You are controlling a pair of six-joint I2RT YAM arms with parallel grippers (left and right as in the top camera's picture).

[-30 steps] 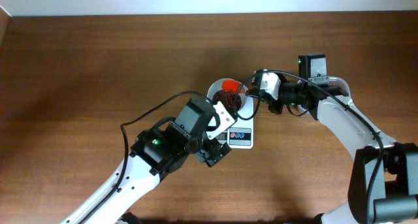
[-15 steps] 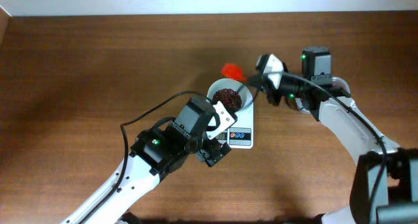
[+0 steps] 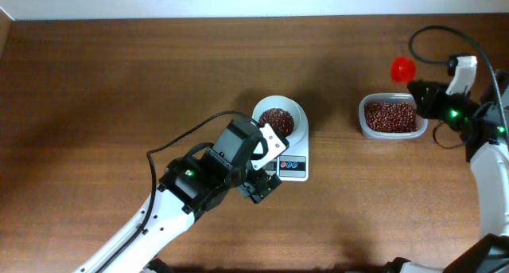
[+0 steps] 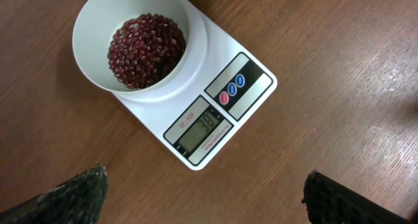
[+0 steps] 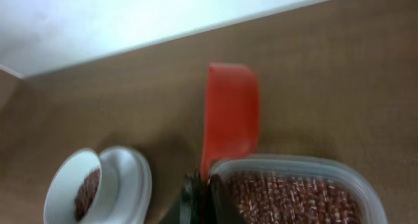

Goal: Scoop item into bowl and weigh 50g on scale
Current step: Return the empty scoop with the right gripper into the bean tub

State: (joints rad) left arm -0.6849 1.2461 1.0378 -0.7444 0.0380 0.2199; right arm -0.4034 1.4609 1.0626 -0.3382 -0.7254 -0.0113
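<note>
Where the wooden table (image 3: 119, 82) ends, white wall (image 5: 130, 15) begins

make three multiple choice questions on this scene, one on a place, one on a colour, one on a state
1. Where does the bowl stand? A on the scale B beside the scale C held in the air
2. What colour is the scoop in the right gripper? A blue B red C green
3. How is the left gripper? A open, empty B shut on the bowl C shut on the scoop
Answers: 1 A, it rests on the scale's platform; 2 B, bright red in both views; 3 A, its fingers stand wide apart.
</note>
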